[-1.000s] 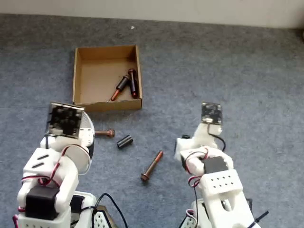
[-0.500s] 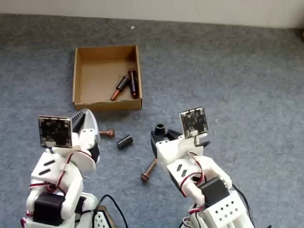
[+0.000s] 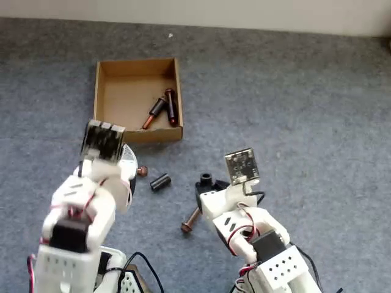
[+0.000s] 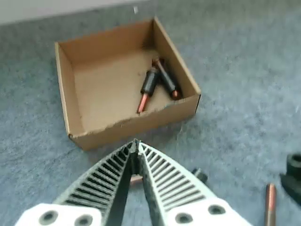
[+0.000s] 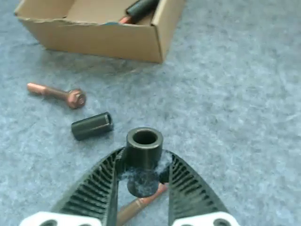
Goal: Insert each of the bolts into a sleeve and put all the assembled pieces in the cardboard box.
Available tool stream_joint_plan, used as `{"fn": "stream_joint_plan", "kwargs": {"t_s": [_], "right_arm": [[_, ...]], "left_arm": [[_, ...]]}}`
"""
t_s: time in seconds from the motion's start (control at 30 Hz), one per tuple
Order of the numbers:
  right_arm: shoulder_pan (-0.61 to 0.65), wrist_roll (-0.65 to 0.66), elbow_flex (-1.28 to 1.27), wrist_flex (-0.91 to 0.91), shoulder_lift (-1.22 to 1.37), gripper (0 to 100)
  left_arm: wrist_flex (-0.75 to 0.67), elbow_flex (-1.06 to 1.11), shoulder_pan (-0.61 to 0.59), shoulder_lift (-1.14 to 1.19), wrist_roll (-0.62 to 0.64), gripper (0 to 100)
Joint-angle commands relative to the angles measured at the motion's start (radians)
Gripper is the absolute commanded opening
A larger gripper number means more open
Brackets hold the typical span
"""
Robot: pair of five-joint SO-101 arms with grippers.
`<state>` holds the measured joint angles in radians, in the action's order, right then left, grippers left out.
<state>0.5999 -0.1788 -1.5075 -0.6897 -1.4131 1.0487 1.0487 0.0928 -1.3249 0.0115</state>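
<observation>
Inside the cardboard box (image 3: pixel 122 91), two finished pieces (image 3: pixel 164 108) lying side by side. Just in front of the box, on the table (image 3: pixel 305 110): one bolt (image 3: pixel 141 171) and one loose sleeve (image 3: pixel 160 182) close beside it. A bit farther from the box, a second bolt (image 3: pixel 191 220), partly tucked under the right hand (image 5: pixel 144 165). Right hand closed around a second sleeve (image 5: pixel 144 147), held standing up, hole on top. Left hand (image 4: pixel 136 146) pinched shut, nothing in it, hanging over the bolt nearest the box.

Plenty to go wrong from here:

- Might tip or drop the held sleeve, from a grip maybe too low on its round side. Hard to tell from these views.
- Might bump the bolt underneath and send it rolling away from the box.
- No way to pick up the near bolt with the left hand shut. Needs opening first, or else just shoves the bolt along the table.
- Might knock the loose sleeve too, being so close to that bolt.
- Could also miss the hole, from a bolt held crooked or a sleeve leaning over.
</observation>
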Motion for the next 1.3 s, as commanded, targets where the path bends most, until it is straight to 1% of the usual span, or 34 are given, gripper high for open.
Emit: {"fn": "stream_joint_plan", "kwargs": {"t_s": [0.0,0.07,0.17,0.2,0.27,0.33,0.4,0.5,0.57,0.73,1.0,1.17,1.2,1.27], "right_arm": [[-0.065,0.005,0.012,0.035,-0.015,0.5],[-0.073,0.005,0.008,0.035,-0.015,0.5],[-0.077,0.005,0.007,0.035,-0.013,0.5],[-0.077,0.005,0.007,0.035,-0.013,0.5],[-0.077,0.005,0.005,0.035,-0.013,0.5],[-0.079,0.005,0.005,0.035,-0.013,0.5],[-0.101,0.005,0.005,0.035,-0.013,0.5],[-0.128,0.005,0.005,0.035,-0.013,0.5],[-0.133,0.005,0.005,0.035,-0.013,0.5],[-0.133,0.005,0.005,0.035,-0.013,0.5],[-0.133,0.005,0.005,0.035,-0.013,0.5],[-0.133,0.005,0.004,0.035,-0.013,0.5],[-0.133,0.005,0.004,0.035,-0.013,0.5],[-0.133,0.005,0.004,0.033,-0.013,0.5]], "left_arm": [[0.167,-0.332,-0.010,0.420,-0.135,1],[0.232,-0.440,-0.012,0.587,-0.253,1],[0.275,-0.544,-0.012,0.791,-0.448,1],[0.278,-0.565,-0.012,0.845,-0.506,2],[0.279,-0.584,-0.024,0.929,-0.617,8],[0.272,-0.587,-0.048,0.984,-0.681,16],[0.270,-0.588,-0.062,1.023,-0.736,20],[0.270,-0.587,-0.070,1.064,-0.865,19],[0.270,-0.587,-0.071,1.090,-0.918,18],[0.259,-0.588,-0.071,1.201,-0.982,18],[0.071,-0.588,-0.073,1.369,-0.984,18],[-0.012,-0.588,-0.087,1.437,-0.984,18],[-0.028,-0.588,-0.088,1.448,-0.984,16],[-0.041,-0.588,-0.090,1.461,-0.987,11]]}}
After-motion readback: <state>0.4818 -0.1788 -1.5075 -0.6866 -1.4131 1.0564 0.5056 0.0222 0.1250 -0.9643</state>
